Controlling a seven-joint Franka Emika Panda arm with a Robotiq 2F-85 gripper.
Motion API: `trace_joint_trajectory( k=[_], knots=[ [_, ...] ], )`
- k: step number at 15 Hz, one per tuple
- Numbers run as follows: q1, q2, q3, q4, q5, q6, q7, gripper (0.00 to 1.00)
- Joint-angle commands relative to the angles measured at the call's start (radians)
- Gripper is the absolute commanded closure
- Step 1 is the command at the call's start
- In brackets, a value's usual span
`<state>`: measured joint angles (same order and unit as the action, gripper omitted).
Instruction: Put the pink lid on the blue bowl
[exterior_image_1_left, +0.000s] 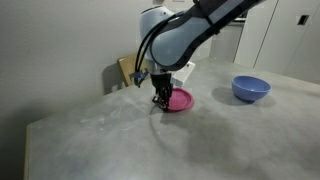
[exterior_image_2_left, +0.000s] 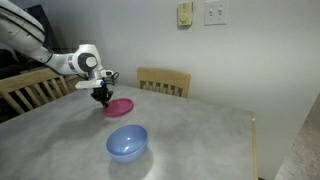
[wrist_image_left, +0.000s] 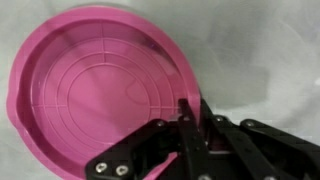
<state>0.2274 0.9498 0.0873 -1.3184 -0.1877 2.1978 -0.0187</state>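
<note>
The pink lid (exterior_image_1_left: 181, 100) is a round magenta disc with a raised rim, resting on or just above the grey table, also shown in an exterior view (exterior_image_2_left: 121, 106). In the wrist view it fills the left of the picture (wrist_image_left: 90, 90). My gripper (exterior_image_1_left: 160, 98) (exterior_image_2_left: 101, 97) is at the lid's edge. In the wrist view its fingers (wrist_image_left: 190, 115) are closed on the rim, one inside and one outside. The blue bowl (exterior_image_1_left: 251, 88) (exterior_image_2_left: 127, 142) stands upright and empty on the table, well apart from the lid.
The grey table (exterior_image_1_left: 120, 140) carries only the lid and the bowl. Wooden chairs stand at its edges (exterior_image_1_left: 125, 72) (exterior_image_2_left: 163, 80) (exterior_image_2_left: 20, 90). A wall with switches (exterior_image_2_left: 185, 13) is behind the table.
</note>
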Motion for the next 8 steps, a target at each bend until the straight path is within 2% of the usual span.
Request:
trace_joint_trajectory(
  k=[1, 8],
  knots=[
    [0.039, -0.039, -0.028, -0.013, -0.011, -0.051, 0.037, 0.97],
    [0.129, -0.087, -0.093, 0.028, -0.08, -0.261, 0.188, 0.97]
  ],
)
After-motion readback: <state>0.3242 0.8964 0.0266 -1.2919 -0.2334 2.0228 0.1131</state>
